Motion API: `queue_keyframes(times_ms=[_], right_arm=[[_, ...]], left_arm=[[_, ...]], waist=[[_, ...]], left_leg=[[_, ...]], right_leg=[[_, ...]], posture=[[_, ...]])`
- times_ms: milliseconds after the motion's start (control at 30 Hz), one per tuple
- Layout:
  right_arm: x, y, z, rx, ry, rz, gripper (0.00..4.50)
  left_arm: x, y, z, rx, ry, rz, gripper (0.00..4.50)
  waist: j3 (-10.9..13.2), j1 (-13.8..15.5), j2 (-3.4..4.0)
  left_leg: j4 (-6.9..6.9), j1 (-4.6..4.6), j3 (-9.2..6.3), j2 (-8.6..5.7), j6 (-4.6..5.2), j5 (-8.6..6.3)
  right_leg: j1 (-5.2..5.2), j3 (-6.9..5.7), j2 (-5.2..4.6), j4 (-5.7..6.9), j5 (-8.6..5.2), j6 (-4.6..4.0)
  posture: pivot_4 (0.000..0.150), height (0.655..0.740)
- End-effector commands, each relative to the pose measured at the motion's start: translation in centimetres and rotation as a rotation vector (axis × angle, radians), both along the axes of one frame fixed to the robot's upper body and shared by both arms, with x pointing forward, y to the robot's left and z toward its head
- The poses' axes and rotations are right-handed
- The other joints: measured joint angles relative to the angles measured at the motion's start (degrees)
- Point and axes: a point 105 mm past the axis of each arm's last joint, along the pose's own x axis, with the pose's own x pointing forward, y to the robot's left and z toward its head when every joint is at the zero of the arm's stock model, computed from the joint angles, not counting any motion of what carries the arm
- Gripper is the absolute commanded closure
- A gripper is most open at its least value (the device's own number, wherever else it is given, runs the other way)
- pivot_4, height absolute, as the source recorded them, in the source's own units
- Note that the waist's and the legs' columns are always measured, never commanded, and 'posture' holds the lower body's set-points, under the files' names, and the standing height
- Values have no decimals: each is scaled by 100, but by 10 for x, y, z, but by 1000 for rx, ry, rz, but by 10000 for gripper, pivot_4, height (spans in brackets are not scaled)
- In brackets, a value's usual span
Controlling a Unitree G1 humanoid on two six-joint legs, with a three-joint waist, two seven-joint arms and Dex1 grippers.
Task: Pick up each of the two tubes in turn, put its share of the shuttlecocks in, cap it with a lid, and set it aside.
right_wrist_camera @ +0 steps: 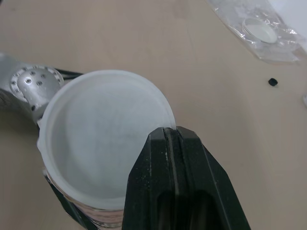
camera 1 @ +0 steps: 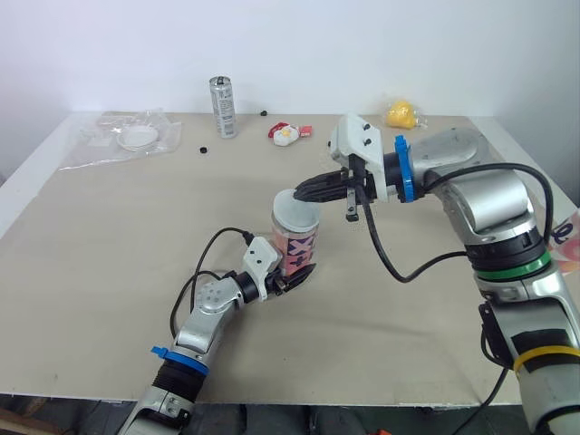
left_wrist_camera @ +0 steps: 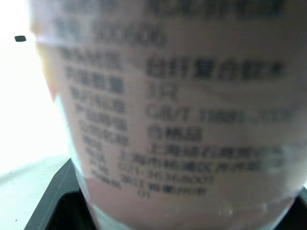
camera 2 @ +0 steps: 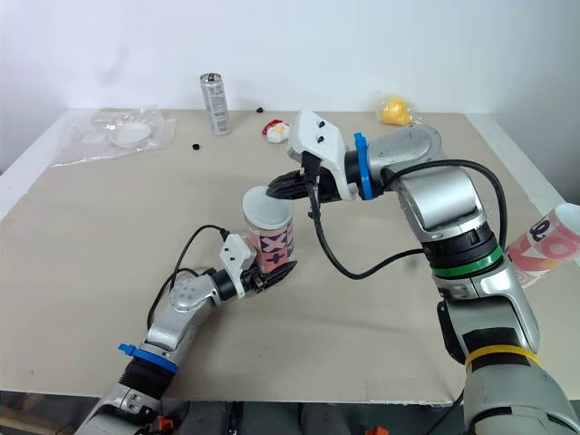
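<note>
Spray can point(camera 1: 223, 107), plastic bag point(camera 1: 127, 136), yellow toy point(camera 1: 401, 113) well behind tube point(camera 1: 296, 243) and lid point(right_wrist_camera: 105, 139)

Two tubes point(camera 1: 297, 245) point(camera 2: 544, 243), two lids point(camera 1: 294, 210) point(camera 1: 138, 137), one can point(camera 1: 223, 107).

tube point(camera 1: 297, 249): pink, black lettering | lid point(camera 1: 294, 210): white | table point(camera 1: 109, 236): tan | can point(camera 1: 223, 107): silver | right end effector point(camera 1: 302, 192): black

Left hand point(camera 1: 292, 277) clamped, forearm low — right hand point(camera 1: 304, 192) stretched across (fingers pressed together), elbow bent.
</note>
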Motion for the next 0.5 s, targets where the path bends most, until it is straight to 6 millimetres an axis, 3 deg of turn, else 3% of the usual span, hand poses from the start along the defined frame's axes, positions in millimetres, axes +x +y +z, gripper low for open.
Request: queue_keyframes(times_ms=[33,267,500], right_arm=[[2,-6,-1,-74,-85,7,44605],[4,-4,-11,-185,-247,78,44605],[4,0,-8,-241,-424,164,44605]], left_arm=[[-10,-1,-36,79,122,-13,14501],[-10,-1,-36,80,124,-15,14501],[-9,0,-35,79,124,-14,14501]], waist=[[0,0,0],[-1,-1,0],[-1,-1,0]], left_leg=[[0,0,0,0,0,0],[-1,2,0,0,-2,-1],[0,4,2,0,-2,-1]], right_leg=[[0,0,0,0,-1,-2],[1,-1,0,-2,-3,-3],[3,0,0,-2,-3,-7]], posture=[[1500,7400],[1500,7400],[1500,7400]])
